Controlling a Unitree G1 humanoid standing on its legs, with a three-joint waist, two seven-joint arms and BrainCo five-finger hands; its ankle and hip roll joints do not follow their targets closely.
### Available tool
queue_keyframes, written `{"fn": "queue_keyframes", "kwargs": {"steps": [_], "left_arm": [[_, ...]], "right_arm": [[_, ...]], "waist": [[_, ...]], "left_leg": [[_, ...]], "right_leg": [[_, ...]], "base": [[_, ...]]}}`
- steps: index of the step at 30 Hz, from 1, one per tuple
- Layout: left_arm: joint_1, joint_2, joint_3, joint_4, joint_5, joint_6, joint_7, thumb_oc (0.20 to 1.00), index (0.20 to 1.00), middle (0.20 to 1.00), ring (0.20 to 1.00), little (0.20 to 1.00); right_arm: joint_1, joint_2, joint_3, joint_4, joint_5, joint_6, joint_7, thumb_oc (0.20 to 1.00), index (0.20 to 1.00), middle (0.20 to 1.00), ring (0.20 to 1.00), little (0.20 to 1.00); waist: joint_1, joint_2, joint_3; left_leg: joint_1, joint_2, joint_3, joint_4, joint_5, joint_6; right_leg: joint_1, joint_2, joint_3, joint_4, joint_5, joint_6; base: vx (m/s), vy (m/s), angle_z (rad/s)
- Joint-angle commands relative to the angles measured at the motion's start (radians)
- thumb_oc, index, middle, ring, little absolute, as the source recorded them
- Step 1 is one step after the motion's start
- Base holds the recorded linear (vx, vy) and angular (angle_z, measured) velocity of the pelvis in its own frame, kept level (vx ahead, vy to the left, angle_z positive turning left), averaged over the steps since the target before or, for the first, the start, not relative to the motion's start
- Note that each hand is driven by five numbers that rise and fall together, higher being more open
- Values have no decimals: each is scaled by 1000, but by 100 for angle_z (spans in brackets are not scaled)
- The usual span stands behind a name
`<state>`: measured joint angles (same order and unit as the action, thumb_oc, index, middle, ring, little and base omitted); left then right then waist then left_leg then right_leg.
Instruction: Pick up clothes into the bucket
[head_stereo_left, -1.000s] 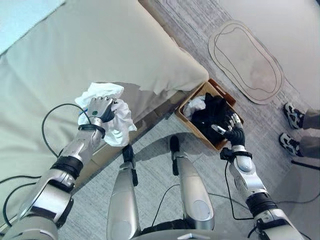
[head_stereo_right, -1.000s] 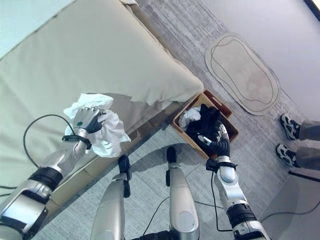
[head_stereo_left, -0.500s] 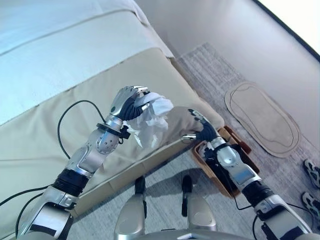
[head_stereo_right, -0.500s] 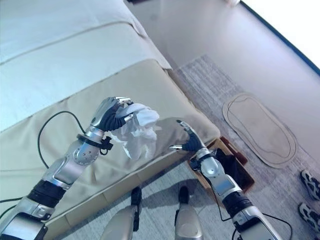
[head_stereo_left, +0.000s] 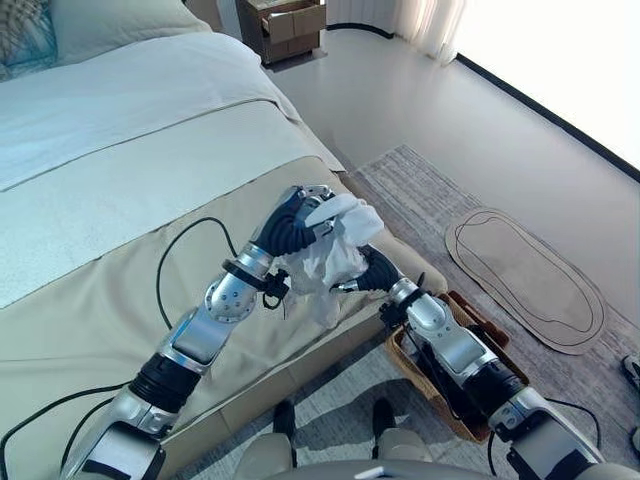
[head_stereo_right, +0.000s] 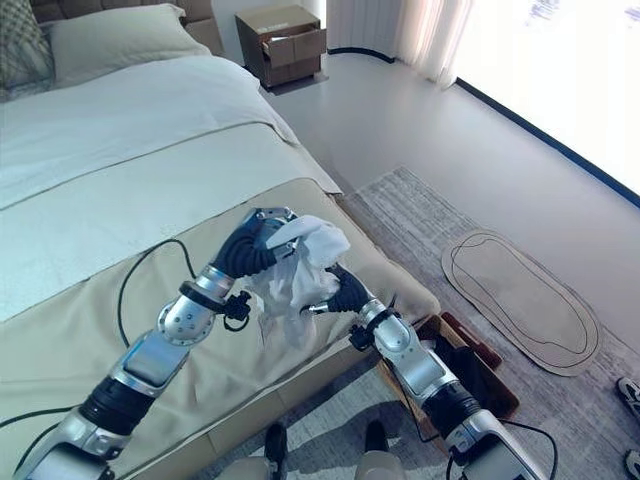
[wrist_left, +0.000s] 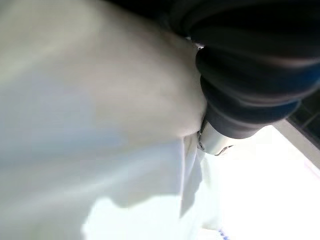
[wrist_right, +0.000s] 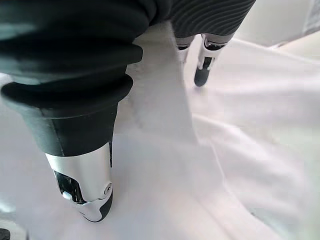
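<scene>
The left robot hand (head_stereo_left: 292, 222) is curled around a crumpled white cloth (head_stereo_left: 338, 243) above the beige bed (head_stereo_left: 120, 300); the right robot hand (head_stereo_right: 345, 294) (fingers buried, state unclear) touches the cloth.

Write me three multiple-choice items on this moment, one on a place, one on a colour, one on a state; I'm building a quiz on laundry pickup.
1. Where is the basket?
A. on the bed
B. on the floor beside the bed
C. on the nightstand

2. What colour is the cloth the robot holds up?
A. white
B. red
C. black

3. What is the left hand doing?
A. lying flat on the bed
B. curled round the cloth
C. gripping the basket

Key: 1 B, the basket stands on the rug beside the bed. 2 A, the cloth is white. 3 B, the left hand has its fingers curled round the cloth, with the right hand right against it.
</scene>
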<state>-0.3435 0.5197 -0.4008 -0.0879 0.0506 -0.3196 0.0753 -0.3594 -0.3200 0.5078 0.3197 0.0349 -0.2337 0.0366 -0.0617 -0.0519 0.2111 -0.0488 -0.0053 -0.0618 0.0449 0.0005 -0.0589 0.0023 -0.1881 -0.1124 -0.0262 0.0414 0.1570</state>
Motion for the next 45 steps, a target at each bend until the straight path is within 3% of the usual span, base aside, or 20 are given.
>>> {"fn": "queue_keyframes", "kwargs": {"steps": [1,12,13,23,30,31,32,45], "left_arm": [[1,-27,1,-83,-67,-47,-6,200,200,200,200,200],[-6,-92,-74,-107,-167,-15,-11,200,200,200,200,200],[-13,-101,-89,-104,-179,-12,-13,200,200,200,200,200],[-4,-98,-94,-83,-205,-4,-26,200,200,200,200,200],[49,-99,-55,-29,-194,-8,-6,200,200,200,200,200],[56,-99,-49,-26,-195,-9,-7,818,818,818,818,818],[65,-101,-41,-16,-200,-11,-5,1000,1000,1000,1000,1000],[210,-130,106,43,-276,-29,17,1000,1000,1000,1000,1000]], "right_arm": [[-40,56,18,-73,79,-37,-22,1000,1000,1000,1000,1000],[-73,139,61,-99,179,-31,-60,1000,1000,1000,1000,1000],[-78,148,69,-96,188,-34,-63,200,200,200,200,200],[-31,139,43,-72,258,-35,-64,200,200,200,200,200],[82,106,-42,-40,319,-43,-70,200,200,200,200,200],[89,102,-50,-40,314,-44,-70,200,200,200,200,200],[101,100,-64,-38,317,-46,-74,200,200,200,200,200],[229,63,-285,-20,322,-81,-147,200,200,200,200,200]], "waist": [[10,-24,-55],[16,-26,-54],[17,-27,-53],[15,-28,-69],[6,-29,-86],[6,-28,-88],[4,-29,-90],[-13,-37,-105]], "left_leg": [[-2,-21,37,57,-92,51],[-7,-26,39,65,-93,56],[-8,-27,39,68,-93,56],[6,-26,39,62,-92,55],[29,-26,46,49,-94,55],[31,-26,48,47,-94,56],[33,-27,49,45,-94,57],[42,-45,67,72,-117,75]], "right_leg": [[-79,-25,-7,13,75,29],[-79,-30,-10,15,80,31],[-79,-30,-9,16,81,32],[-64,-33,-12,15,77,33],[-50,-35,-11,14,77,35],[-50,-35,-10,14,77,36],[-49,-36,-8,13,78,36],[-46,-54,16,27,82,45]], "base": [[0,0,0],[0,0,0],[0,0,0],[5,1,0],[4,8,-1],[-2,26,-4],[-3,21,-4],[-1,23,-5]]}}
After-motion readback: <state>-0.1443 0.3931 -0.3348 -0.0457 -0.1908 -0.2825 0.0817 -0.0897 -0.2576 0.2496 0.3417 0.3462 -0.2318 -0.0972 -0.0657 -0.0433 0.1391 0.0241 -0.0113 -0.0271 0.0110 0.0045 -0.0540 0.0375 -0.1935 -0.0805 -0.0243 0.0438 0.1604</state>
